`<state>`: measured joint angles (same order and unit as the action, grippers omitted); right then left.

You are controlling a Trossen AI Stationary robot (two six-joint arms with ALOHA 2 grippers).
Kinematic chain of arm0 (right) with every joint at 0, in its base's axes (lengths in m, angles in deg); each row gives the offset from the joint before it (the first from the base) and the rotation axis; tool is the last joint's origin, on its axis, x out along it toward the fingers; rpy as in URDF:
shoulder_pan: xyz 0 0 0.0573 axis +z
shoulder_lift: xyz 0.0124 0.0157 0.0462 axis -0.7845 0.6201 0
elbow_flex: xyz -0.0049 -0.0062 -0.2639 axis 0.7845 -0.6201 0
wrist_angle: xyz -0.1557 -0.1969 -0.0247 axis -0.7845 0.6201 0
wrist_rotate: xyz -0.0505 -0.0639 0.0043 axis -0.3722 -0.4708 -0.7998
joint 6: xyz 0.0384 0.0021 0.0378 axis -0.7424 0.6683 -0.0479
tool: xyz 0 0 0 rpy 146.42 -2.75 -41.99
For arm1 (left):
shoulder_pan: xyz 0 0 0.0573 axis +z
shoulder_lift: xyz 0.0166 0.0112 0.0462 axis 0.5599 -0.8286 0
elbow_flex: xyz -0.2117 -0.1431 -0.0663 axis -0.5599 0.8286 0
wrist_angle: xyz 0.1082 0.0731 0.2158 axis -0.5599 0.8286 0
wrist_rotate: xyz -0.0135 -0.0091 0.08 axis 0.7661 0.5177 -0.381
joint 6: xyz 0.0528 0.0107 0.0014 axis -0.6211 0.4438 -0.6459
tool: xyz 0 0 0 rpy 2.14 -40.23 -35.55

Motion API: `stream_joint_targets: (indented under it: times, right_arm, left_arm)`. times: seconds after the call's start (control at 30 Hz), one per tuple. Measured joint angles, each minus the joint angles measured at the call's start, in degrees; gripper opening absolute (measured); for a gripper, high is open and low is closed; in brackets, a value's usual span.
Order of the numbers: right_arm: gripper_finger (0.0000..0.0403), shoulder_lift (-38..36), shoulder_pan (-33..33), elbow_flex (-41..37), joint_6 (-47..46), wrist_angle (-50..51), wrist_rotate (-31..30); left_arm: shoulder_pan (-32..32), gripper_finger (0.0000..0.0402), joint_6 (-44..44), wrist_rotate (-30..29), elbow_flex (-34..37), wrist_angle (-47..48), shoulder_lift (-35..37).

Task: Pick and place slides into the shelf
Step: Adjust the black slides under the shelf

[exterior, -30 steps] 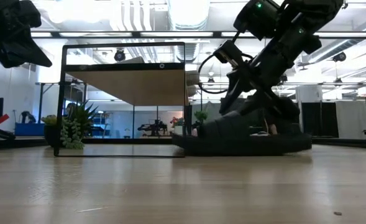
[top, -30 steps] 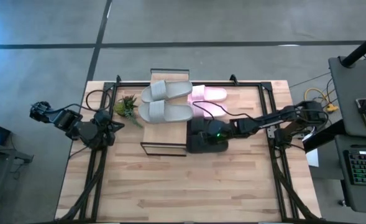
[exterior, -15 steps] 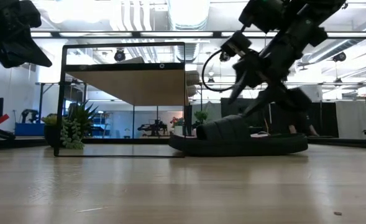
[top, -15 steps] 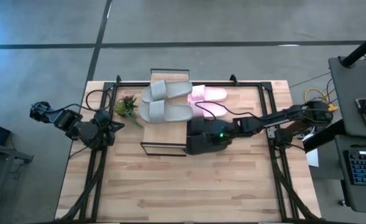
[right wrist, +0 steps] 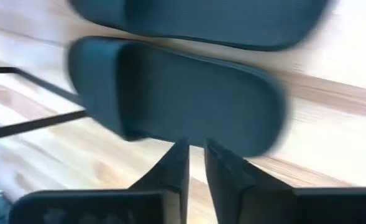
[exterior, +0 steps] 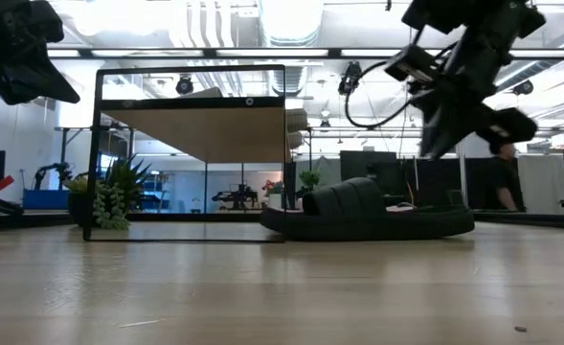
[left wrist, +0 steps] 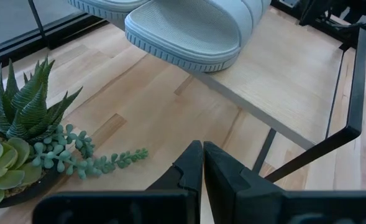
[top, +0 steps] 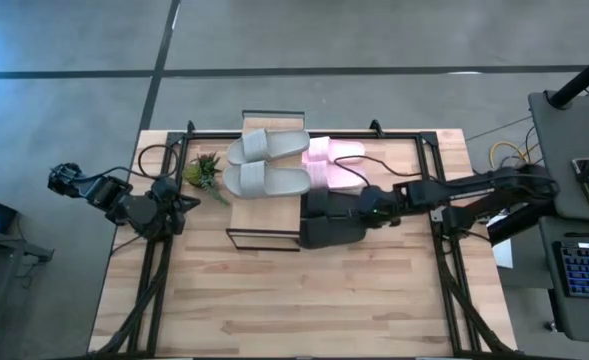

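Observation:
Two grey slides [top: 267, 163] lie soles down on the shelf's plank top [top: 244, 205]. Two pink slides [top: 336, 160] lie on the table to the shelf's right. In front of them, two black slides [top: 329, 220] lie flat on the table beside the shelf's frame. My right gripper [top: 374, 208] hangs above the nearer black slide's [right wrist: 176, 99] right end, clear of it. Its fingers stand a narrow gap apart with nothing between them [right wrist: 197, 155]. My left gripper [left wrist: 202, 155] is shut and empty, held above the table's left side near the plant.
A small potted succulent [top: 204, 172] stands on the table just left of the shelf. Black rails [top: 434, 180] and cables run along the table's left, right and far edges. Bare wood stretches across the near half [top: 294, 300].
My right gripper has come up off the nearer black slide and drawn back toward the table's right edge, tipping less steeply. The slide, flat under the gripper a second ago, still lies flat on the table beside the shelf.

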<state>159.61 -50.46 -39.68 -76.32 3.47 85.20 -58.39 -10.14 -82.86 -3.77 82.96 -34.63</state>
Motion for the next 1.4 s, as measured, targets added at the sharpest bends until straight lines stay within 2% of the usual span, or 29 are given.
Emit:
stream_joint_targets:
  times: [0.2, 0.4, 0.53, 0.9, 1.4]
  right_arm:
    - [0.0014, -1.6, 0.0, 0.0, -1.8, 9.4, -0.3]
    - [0.0009, -1.2, 0.0, 0.0, -1.8, 11.1, -0.5]
    - [0.0009, -1.2, 0.0, 0.0, -1.4, 11.1, -1.3]
    - [0.0009, -1.2, 0.0, 0.0, 1.3, 11.0, 0.2]
    - [0.0009, -1.3, 0.0, -0.1, 6.6, 11.0, 0.1]
  left_arm:
    - [0.0, 0.0000, -2.4, 4.8, 0.0, -4.0, -2.1]
    - [0.0, 0.0000, -6.5, 8.2, 1.0, -9.1, -9.5]
    - [0.0, 0.0000, -6.8, 8.4, 1.1, -12.0, -12.3]
    - [0.0, 0.0000, -8.2, 9.1, 2.7, -17.6, -12.8]
    - [0.0, 0.0000, -9.5, 8.7, 2.8, -25.0, -28.7]
